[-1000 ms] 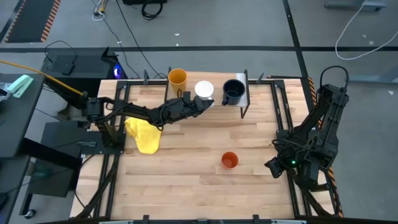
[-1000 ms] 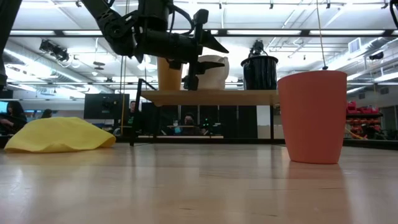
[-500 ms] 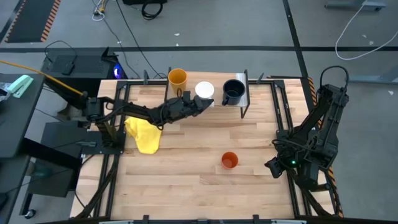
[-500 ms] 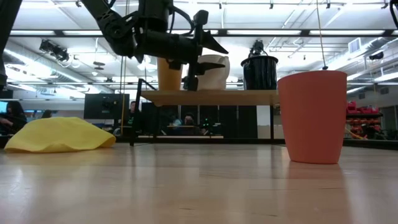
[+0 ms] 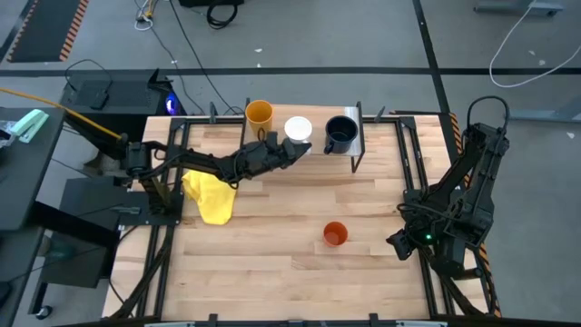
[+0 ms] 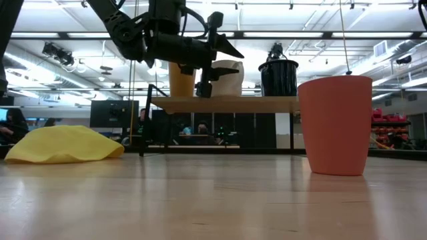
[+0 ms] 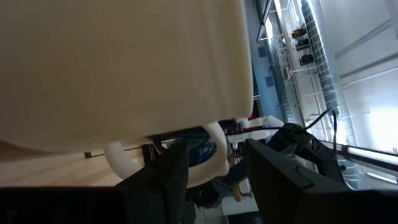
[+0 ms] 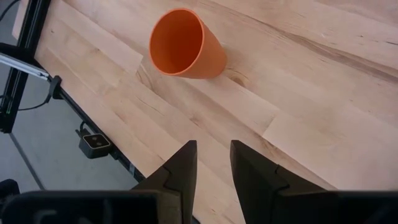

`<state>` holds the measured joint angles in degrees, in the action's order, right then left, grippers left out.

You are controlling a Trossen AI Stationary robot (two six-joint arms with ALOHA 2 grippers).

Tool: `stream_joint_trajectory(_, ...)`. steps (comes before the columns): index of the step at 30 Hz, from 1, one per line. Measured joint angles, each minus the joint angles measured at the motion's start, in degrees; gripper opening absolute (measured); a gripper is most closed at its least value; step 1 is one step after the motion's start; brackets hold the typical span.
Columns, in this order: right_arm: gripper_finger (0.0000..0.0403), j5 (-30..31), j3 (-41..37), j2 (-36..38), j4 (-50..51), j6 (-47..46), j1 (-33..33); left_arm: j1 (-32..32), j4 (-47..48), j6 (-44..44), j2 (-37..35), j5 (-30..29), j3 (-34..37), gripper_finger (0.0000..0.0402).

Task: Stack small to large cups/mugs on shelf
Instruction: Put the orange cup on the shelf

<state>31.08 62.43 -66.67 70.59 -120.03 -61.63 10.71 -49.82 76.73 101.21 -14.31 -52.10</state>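
Note:
Three vessels stand upright in a row on the shelf (image 6: 267, 104) at the table's far edge: the yellow-orange cup (image 5: 259, 113), the white mug (image 5: 298, 130) and the dark mug (image 5: 340, 134). My left gripper (image 7: 214, 149) reaches level to the white mug's near side, open, its fingers on either side of the mug's handle (image 7: 214, 163); I see no plain touch. The orange-red cup (image 5: 335, 233) stands upright on the tabletop. My right gripper (image 8: 213, 163) hovers open at the table's right edge, tipped down toward that cup (image 8: 185, 43).
A crumpled yellow cloth (image 5: 209, 198) lies on the left part of the table, under the left arm. Black frame rails (image 5: 413, 163) run along the table's sides. Bare wood spreads between the cloth and the orange-red cup (image 6: 335, 123).

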Motion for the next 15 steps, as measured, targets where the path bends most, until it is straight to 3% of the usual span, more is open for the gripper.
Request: stream_joint_trajectory(15, 0.0105, -0.01, 0.00, 0.01, 0.02, 0.20, 0.00, 0.12, 1.15, 0.02, -0.50, 0.00, 0.04, 0.0163)
